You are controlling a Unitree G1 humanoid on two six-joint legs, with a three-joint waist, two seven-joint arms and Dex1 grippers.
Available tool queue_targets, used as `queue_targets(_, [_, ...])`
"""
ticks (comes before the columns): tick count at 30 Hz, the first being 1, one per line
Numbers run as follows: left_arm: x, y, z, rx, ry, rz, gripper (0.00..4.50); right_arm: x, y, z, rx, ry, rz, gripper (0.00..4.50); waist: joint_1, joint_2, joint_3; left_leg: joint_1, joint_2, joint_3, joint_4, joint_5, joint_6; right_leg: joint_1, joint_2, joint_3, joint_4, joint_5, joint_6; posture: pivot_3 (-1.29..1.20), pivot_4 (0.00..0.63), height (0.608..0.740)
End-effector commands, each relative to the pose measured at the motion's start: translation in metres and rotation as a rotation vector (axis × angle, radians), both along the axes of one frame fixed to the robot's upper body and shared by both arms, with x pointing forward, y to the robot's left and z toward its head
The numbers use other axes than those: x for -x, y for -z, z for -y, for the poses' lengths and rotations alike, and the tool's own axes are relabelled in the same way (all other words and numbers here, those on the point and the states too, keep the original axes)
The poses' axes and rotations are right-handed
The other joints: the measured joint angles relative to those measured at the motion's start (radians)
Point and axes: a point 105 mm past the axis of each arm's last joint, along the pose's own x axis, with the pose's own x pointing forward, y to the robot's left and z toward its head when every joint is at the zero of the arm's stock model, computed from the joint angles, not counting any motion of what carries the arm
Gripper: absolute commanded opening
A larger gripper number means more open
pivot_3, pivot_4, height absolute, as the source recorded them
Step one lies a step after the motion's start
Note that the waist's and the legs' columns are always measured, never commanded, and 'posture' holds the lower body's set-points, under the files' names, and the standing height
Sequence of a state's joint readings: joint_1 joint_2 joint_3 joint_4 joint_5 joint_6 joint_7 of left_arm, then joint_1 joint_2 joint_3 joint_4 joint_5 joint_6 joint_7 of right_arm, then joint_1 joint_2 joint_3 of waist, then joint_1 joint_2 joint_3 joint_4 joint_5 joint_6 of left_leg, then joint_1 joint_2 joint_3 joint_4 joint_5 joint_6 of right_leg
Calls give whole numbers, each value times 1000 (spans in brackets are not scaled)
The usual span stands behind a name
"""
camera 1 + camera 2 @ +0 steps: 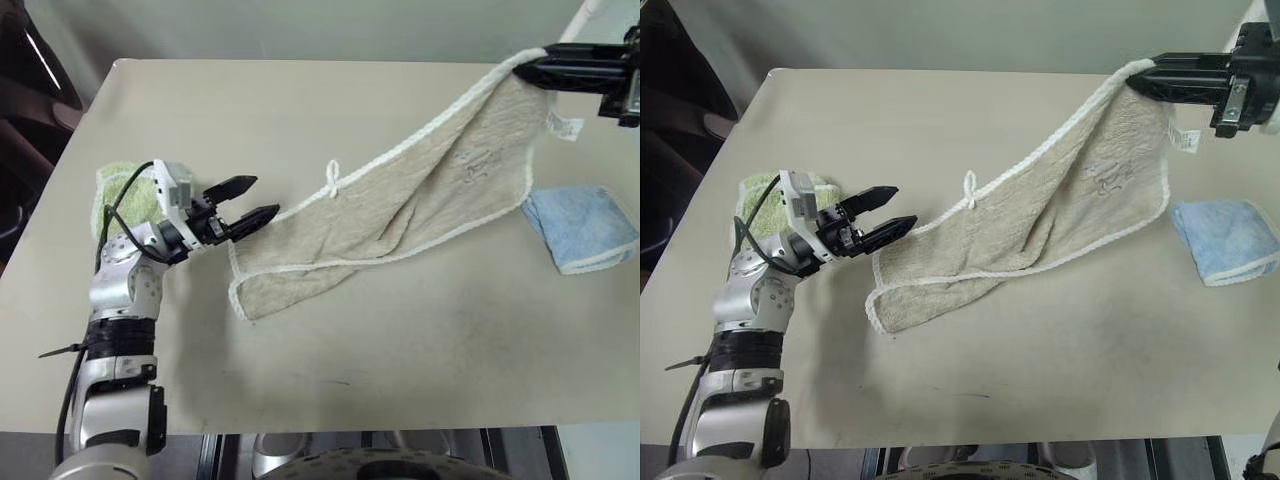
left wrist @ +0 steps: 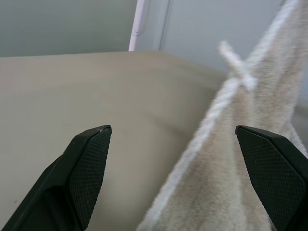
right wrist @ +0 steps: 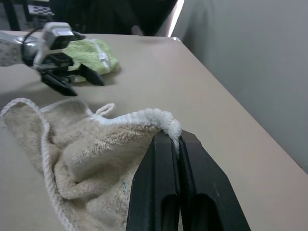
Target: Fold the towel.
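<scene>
Nearest you, your left tool (image 1: pixel 246 200) hovers over the beige worktop (image 1: pixel 400 350) with its two black fingers spread wide and nothing between them; its tips sit just beside the low corner of the towel (image 1: pixel 400 205). In the left wrist view the towel's white edging and its small loop (image 2: pixel 236 67) lie between the open fingers, but whether a finger brushes the cloth you cannot tell from here. Just behind that tool, on the side away from the towel, sits the light green folded cloth (image 1: pixel 118 190). The towel itself runs as a slack diagonal band: its low end rests on the worktop, the rest rises off the surface towards the far corner. Beside the towel's raised half, on the worktop, lies the light blue folded cloth (image 1: pixel 585 228). Farthest out, your right tool (image 1: pixel 1140 78) is pinched tight on the towel's top corner, holding it up in the air, a small white tag (image 1: pixel 1186 138) hanging just below the grip.
</scene>
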State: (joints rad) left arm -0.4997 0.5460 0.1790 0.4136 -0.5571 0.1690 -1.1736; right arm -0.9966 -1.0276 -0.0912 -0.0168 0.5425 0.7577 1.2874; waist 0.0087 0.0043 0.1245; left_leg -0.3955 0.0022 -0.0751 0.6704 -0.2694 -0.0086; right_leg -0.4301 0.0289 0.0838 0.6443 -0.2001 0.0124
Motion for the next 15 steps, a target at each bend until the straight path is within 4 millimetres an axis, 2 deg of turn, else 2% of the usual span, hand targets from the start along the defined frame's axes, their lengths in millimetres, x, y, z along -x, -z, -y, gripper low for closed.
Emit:
queue_targets(1, [-1, 5, -3, -47, 41, 3, 4500, 15, -14, -5, 0, -42, 49, 27, 0, 0, 0, 0, 0, 0, 0, 0, 0, -1, 0, 0, 0, 0, 0, 0, 150, 733])
queue_targets(7, [-2, 10, -18, -62, 95, -97, 4500, 21, -14, -7, -2, -57, 37, 27, -1, 0, 0, -6, 0, 0, 1, 0, -1, -6, 0, 0, 1, 0, 0, 0, 150, 733])
queue_targets(12, [-3, 19, -39, -128, 83, -187, 4500, 24, -13, -8, -13, -59, 29, 27, -1, 0, 0, -6, 0, 0, 2, 0, -1, -6, 0, 0, 1, 0, 1, 0, 150, 733])
queue_targets(15, [-1, 21, -41, -159, 114, -231, 4500, 26, -13, -10, -15, -62, 25, 27, -2, 0, 0, -7, 0, 0, 2, 0, 0, -6, 0, 0, 1, 0, 1, 0, 150, 733])
